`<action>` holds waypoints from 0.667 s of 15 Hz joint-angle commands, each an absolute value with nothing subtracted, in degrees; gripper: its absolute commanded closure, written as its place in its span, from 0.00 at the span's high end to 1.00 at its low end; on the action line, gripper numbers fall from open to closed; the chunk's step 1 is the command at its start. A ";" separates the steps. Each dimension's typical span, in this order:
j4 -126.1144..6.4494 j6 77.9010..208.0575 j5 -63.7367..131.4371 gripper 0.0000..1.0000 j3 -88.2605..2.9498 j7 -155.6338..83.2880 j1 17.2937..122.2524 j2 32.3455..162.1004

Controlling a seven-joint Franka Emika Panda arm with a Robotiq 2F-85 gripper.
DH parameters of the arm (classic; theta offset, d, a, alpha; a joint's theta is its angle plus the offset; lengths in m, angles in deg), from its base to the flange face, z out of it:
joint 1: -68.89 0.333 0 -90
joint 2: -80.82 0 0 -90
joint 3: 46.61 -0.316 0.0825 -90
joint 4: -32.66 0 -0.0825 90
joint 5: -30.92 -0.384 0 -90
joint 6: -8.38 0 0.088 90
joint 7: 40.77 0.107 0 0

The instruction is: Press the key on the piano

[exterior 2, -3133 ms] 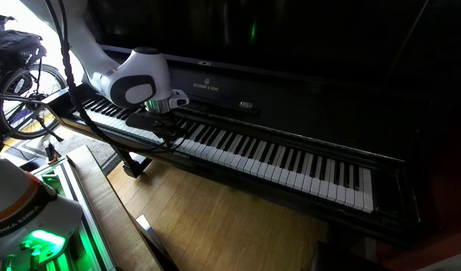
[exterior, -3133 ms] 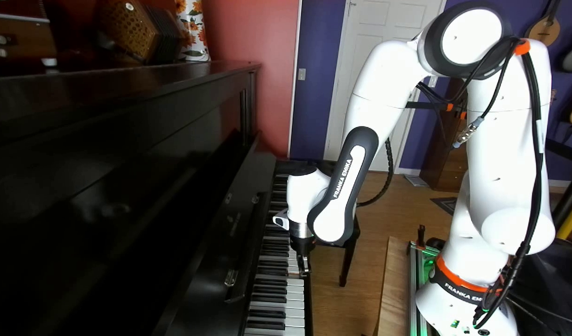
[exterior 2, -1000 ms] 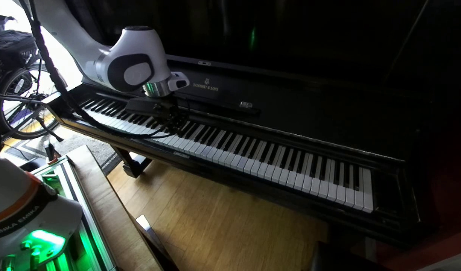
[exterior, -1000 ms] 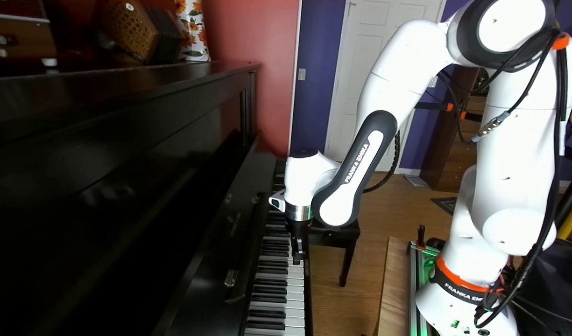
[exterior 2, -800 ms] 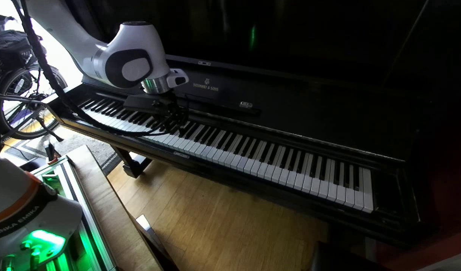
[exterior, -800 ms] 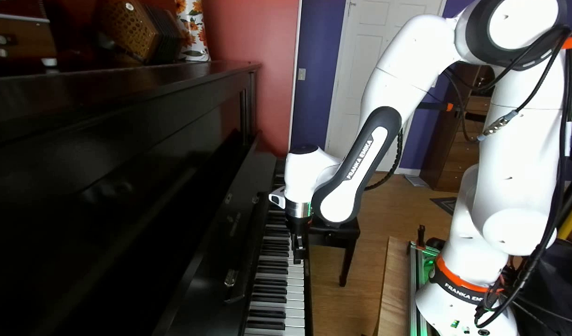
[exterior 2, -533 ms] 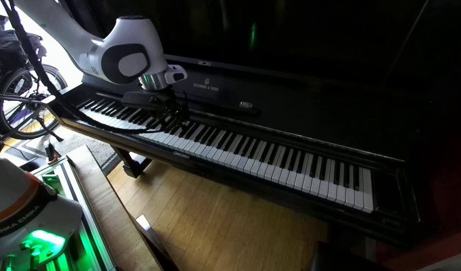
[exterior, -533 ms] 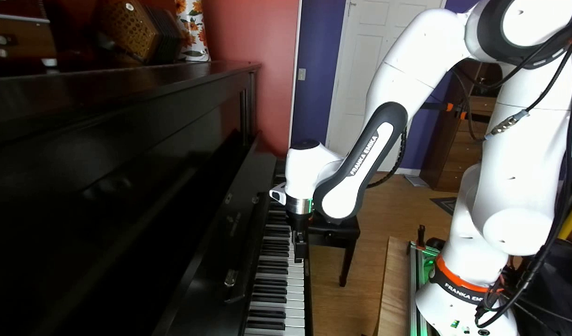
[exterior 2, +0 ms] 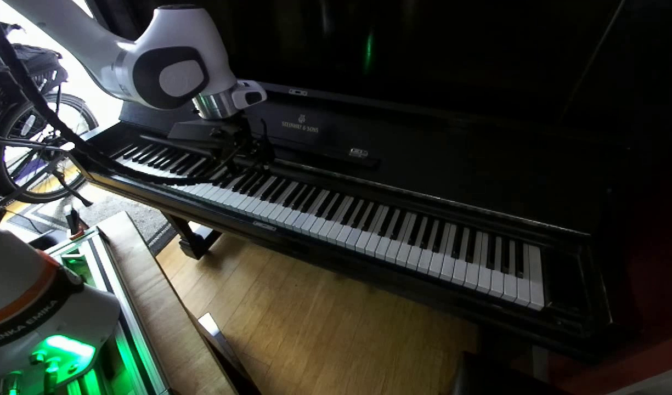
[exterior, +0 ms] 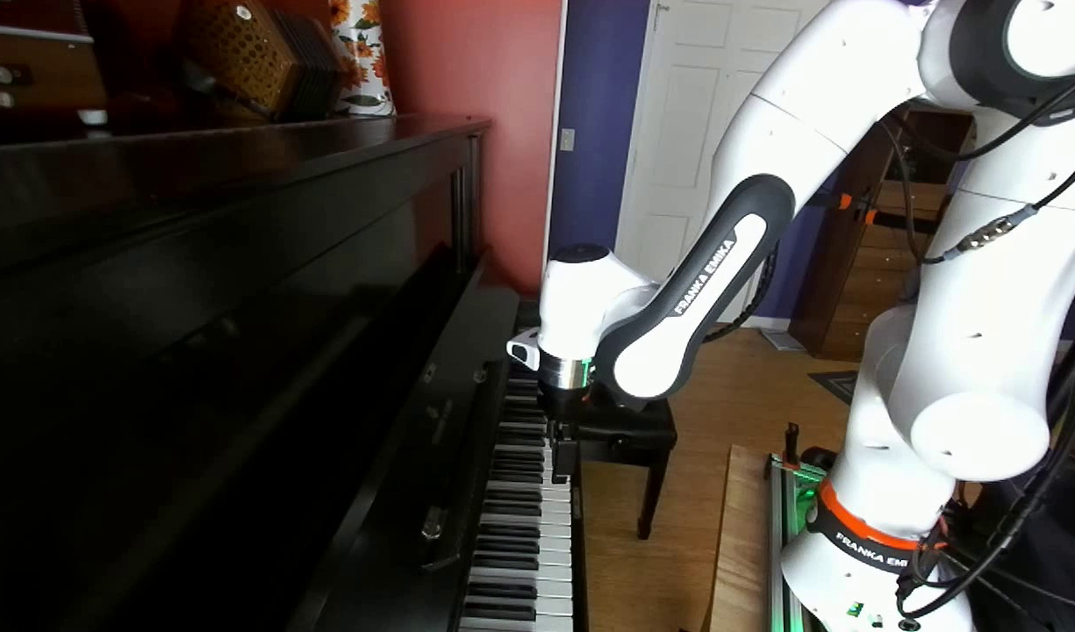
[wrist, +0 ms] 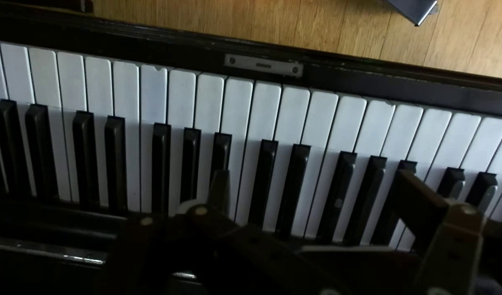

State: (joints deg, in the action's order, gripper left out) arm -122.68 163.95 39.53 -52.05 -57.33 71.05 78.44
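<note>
The black upright piano (exterior: 239, 263) fills the left of an exterior view and the back of an exterior view (exterior 2: 451, 148). Its row of white and black keys (exterior 2: 401, 247) lies uncovered. My gripper (exterior: 562, 474) hangs pointing down over the keyboard and looks raised above it. In the wrist view the gripper (wrist: 314, 178) is open wide, one finger (wrist: 220, 188) and the opposite finger (wrist: 421, 194) well apart over the black keys. Nothing is between them but the view of the keys (wrist: 210, 98). No key looks pressed down; which one the task means cannot be told.
A dark bench (exterior: 625, 430) stands close beside the keyboard. The arm sits by a wooden board (exterior: 734, 527). A concertina (exterior: 247, 57) rests on the piano top. The arm's black cable (exterior 2: 94, 159) loops across the keys, and a bicycle (exterior 2: 34, 126) stands beyond the piano's end.
Three seconds ago the gripper was down at the white keys with its jaws close together. Since then the arm has risen, and the fingers have spread apart.
</note>
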 commanded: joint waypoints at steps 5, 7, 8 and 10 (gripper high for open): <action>-124.58 159.61 42.55 1.00 -53.00 -51.21 73.21 71.01; -124.85 159.23 43.00 1.00 -53.31 -50.33 73.37 69.74; -125.00 159.42 43.03 1.00 -53.33 -50.56 73.46 69.34; -124.89 159.36 43.66 1.00 -53.52 -50.26 73.37 69.10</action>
State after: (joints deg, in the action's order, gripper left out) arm -123.62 160.83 41.49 -53.20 -52.55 73.04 71.42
